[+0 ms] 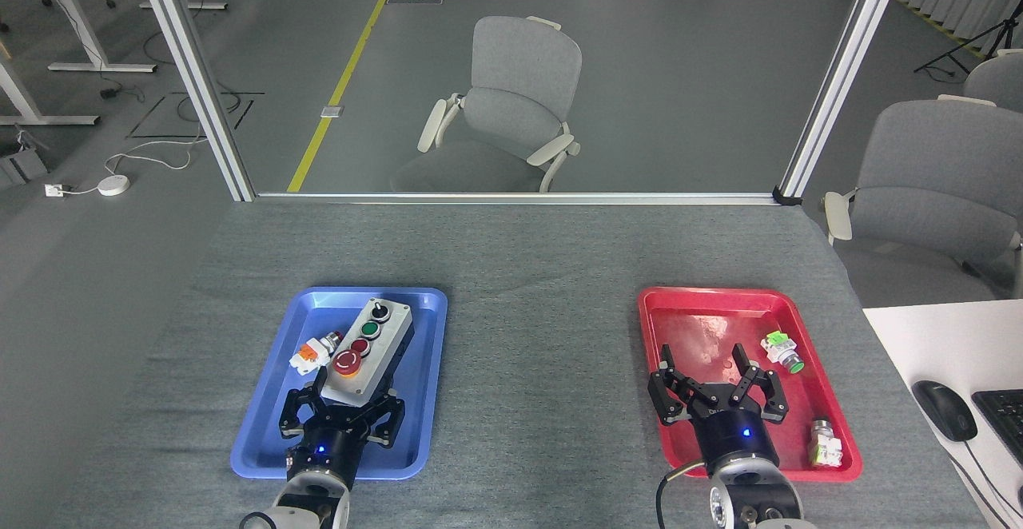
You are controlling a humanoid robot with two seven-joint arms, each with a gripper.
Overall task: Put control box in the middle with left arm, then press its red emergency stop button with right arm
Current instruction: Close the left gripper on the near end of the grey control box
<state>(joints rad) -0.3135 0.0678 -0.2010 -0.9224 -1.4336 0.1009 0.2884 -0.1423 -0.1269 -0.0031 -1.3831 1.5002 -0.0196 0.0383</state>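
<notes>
While the control box (pixel 368 348) lies inside the blue tray (pixel 264 433) on the left of the bench (pixel 543 273), the grey cloth in the middle (pixel 539 385) between the two trays is bare. The box sits at a slant, its far end tipped toward the right. Along its light grey top run a black knob (pixel 379 308), a green button (pixel 370 328), a small red button (pixel 360 345) and, nearest the robot, the red emergency stop button (pixel 347 362) on its yellow ring. Just to the left of the box, also in the tray, lies a small orange-white pushbutton part (pixel 312 353).

The left pincer (pixel 342 406) hovers at the near end of the box, its fingers spread apart on either side of that end; whether they touch the box cannot be told.

Further right sits the red tray (pixel 687 305). The right pincer (pixel 714 385) hangs over its near half, fingers wide apart and holding nothing. In the tray's right part lie a green-tipped pushbutton part (pixel 781 352) and, nearer the robot, a second small part (pixel 824 443) by the rim.

At the far right edge, a separate white desk (pixel 919 337) carries a black mouse (pixel 944 410) and the corner of a keyboard (pixel 1003 417).
</notes>
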